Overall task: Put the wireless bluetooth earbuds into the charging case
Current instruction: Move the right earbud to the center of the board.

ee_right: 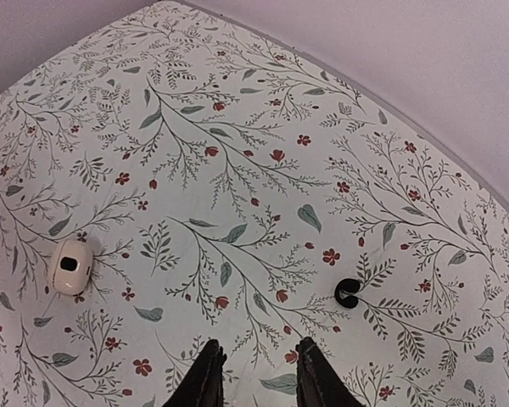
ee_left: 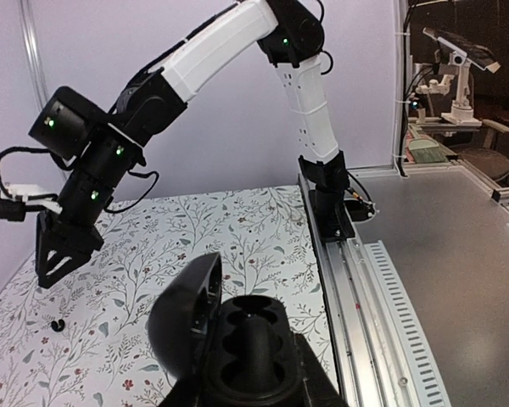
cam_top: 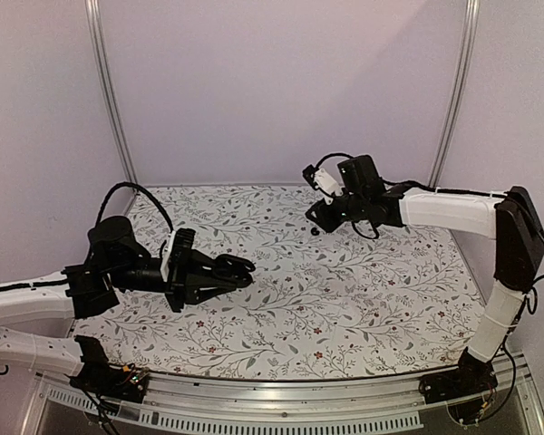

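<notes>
The flower-patterned desk (cam_top: 363, 308) carries everything. Above its left side, the left pincer (cam_top: 216, 275) is clamped on the black charging case (ee_left: 248, 343), whose lid (ee_left: 185, 318) stands swung open to one side. Toward the far right, the right pincer (ee_right: 259, 349) hangs over the desk with its 2 fingers (ee_right: 205, 381) apart and nothing between them. A small white rounded pod (ee_right: 70, 267) lies well off to one side. 1 black earbud (ee_right: 348, 292) lies on the desk near those fingertips, touching neither.

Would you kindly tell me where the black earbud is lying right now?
In the right wrist view, the black earbud lies on the floral cloth, just past the right gripper, toward the picture's right.
</notes>
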{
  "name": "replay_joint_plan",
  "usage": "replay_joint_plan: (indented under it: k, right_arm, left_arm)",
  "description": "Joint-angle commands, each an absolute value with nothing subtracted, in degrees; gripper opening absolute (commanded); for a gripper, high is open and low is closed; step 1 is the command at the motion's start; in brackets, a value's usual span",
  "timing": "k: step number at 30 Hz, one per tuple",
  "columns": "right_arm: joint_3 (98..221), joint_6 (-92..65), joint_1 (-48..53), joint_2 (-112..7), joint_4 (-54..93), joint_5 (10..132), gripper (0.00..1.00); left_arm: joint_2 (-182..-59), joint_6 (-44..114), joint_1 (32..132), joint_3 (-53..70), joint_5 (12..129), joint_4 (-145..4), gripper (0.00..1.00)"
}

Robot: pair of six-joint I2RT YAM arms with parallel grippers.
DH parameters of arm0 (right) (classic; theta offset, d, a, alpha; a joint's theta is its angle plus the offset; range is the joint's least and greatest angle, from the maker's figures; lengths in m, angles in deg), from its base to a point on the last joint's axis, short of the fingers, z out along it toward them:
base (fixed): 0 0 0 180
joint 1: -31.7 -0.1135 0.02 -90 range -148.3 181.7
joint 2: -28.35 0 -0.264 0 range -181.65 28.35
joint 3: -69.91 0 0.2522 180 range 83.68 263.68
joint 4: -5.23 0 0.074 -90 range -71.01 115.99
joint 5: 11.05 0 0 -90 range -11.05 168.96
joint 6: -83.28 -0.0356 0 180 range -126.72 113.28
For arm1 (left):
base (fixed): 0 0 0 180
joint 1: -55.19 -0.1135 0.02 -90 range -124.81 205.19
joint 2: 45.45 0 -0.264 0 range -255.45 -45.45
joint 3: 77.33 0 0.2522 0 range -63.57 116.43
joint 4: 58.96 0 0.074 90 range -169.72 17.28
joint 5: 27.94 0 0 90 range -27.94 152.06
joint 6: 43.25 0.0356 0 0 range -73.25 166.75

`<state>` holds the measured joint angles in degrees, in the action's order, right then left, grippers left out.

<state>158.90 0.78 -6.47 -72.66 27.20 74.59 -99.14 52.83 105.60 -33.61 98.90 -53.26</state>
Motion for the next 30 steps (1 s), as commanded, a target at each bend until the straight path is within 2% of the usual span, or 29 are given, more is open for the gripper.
replay_joint_plan:
  k: [1, 6, 11, 30]
  right_arm:
    - [165.3, 0.0, -6.2, -81.9, 27.8, 77.2, 0.29]
    - [172.1, 0.7, -5.9, -91.7, 28.5, 77.3, 0.29]
    - [174.8, 1.2, -4.8, -96.3, 28.5, 76.9, 0.29]
    - [179.2, 2.4, -1.8, -104.8, 27.7, 78.6, 0.29]
  left_arm:
    - [-98.2, 52.7, 104.6, -33.9, 98.7, -51.8, 0.00]
    - [-97.6, 53.1, 104.6, -34.1, 98.4, -52.4, 0.00]
    - [-97.2, 53.1, 104.6, -34.2, 98.1, -52.4, 0.00]
    - [-97.7, 53.5, 104.6, -34.1, 98.2, -52.4, 0.00]
